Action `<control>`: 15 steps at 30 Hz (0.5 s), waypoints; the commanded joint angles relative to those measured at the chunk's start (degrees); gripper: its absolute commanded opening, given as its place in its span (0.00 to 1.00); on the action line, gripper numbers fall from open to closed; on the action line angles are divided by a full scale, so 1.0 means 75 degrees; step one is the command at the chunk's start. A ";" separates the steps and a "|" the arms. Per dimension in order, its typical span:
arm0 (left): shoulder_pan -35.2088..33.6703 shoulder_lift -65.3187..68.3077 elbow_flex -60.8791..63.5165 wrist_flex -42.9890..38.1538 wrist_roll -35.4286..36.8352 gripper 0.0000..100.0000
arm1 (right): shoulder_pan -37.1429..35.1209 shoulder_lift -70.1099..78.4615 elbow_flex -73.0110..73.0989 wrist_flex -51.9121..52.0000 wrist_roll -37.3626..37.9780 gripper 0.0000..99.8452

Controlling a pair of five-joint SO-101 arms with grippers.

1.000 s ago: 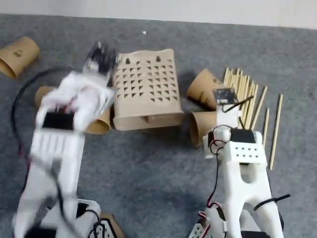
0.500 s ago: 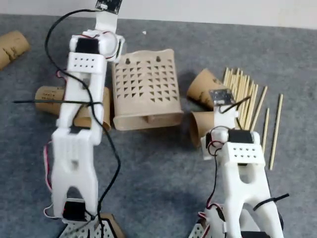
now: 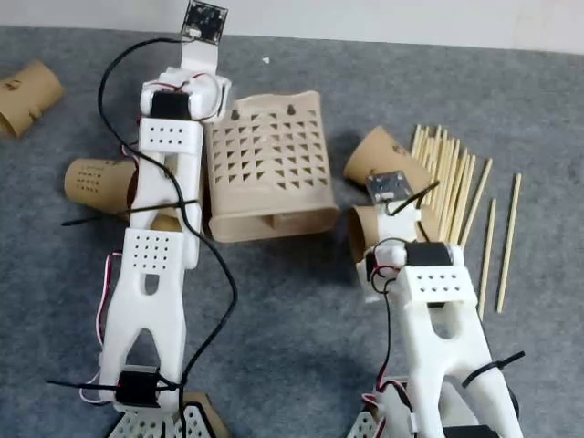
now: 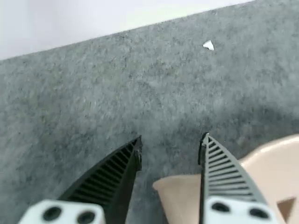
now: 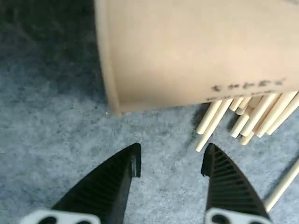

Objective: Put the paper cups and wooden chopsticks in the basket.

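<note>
Paper cup (image 5: pixel 196 51) just beyond right gripper (image 5: pixel 172 150)

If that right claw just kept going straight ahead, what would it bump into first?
Probably the paper cup lying on its side ahead of the right gripper, though it may touch the grey mat first.

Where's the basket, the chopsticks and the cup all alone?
Beige perforated plastic basket (image 3: pixel 269 155), high view, perforated wall.
Pale wooden chopsticks (image 3: pixel 449 173), high view, bundle's middle.
Brown paper cup lying far left (image 3: pixel 29 94), high view, its side.
</note>
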 commanded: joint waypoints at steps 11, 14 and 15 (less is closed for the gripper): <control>0.0873 -0.1295 -0.0322 0.3540 -0.0703 0.23 | -0.0064 -0.0205 -0.0041 -0.0100 -0.0023 0.22; 0.0944 -0.1553 -0.0311 0.3622 -0.0856 0.22 | -0.0100 -0.0158 -0.0029 -0.0100 -0.0023 0.22; 0.0944 -0.1600 -0.0311 0.3622 -0.0867 0.22 | -0.0100 -0.0123 -0.0029 -0.0100 -0.0023 0.22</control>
